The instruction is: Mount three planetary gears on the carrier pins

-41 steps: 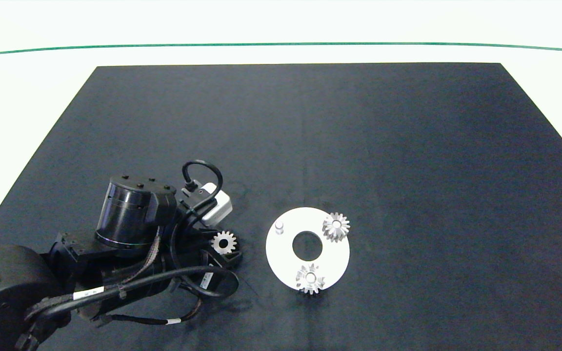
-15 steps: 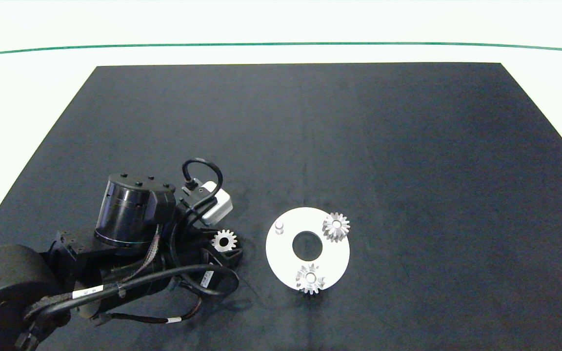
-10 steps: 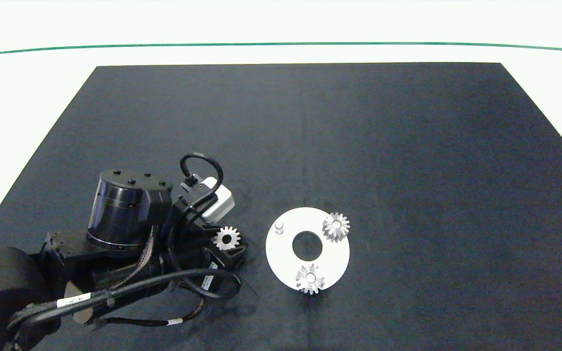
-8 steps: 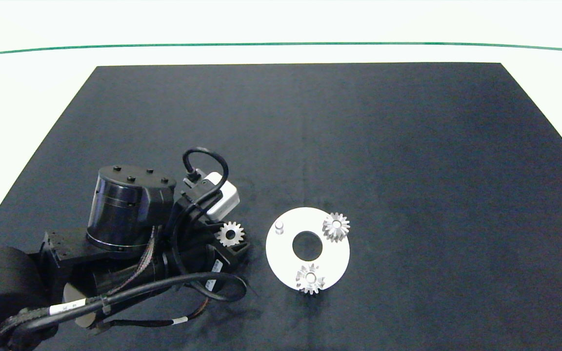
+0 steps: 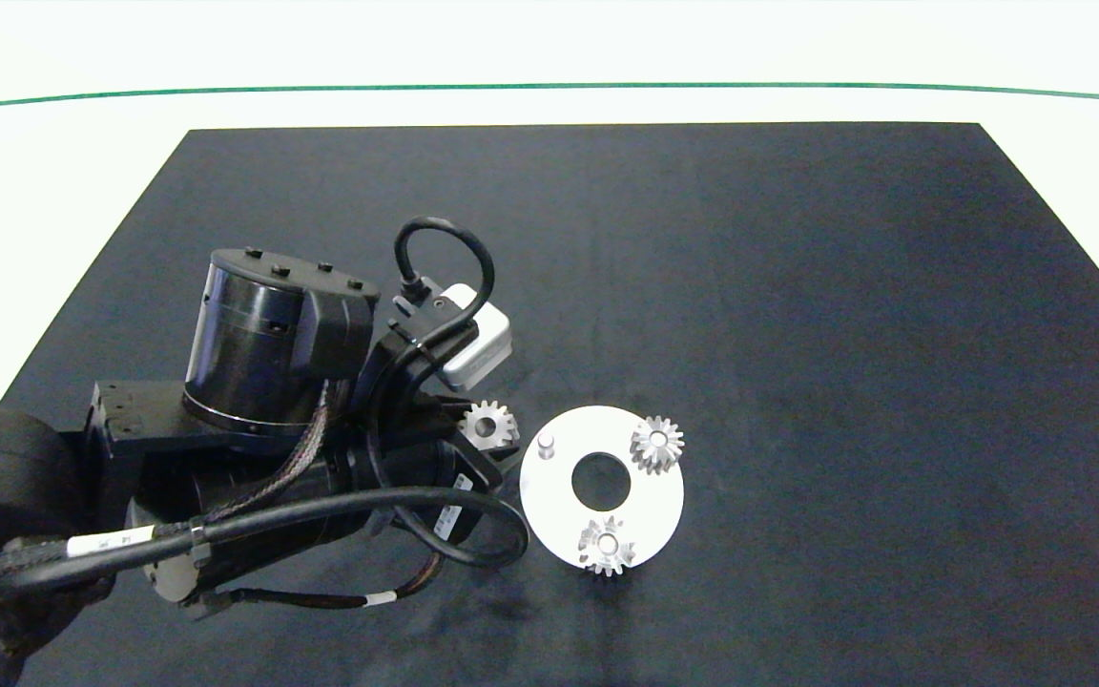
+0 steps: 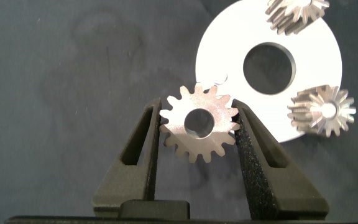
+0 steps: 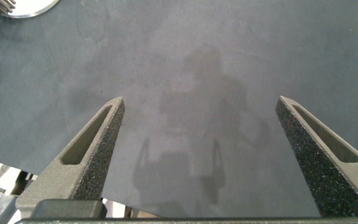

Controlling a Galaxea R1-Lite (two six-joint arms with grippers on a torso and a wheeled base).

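Left gripper (image 6: 199,127) reaching low from the left, jaws clamped on a flat-held planetary gear (image 6: 199,122) just beside the white disc (image 5: 654,506), bare carrier pin (image 5: 546,445) close by, two gears seated on pins, right gripper (image 7: 201,143) spread wide above the dark mat (image 7: 185,68).

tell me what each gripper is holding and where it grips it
The left gripper holds a planetary gear flat by its toothed rim, fingers on opposite sides. The right gripper is open and holds nothing.
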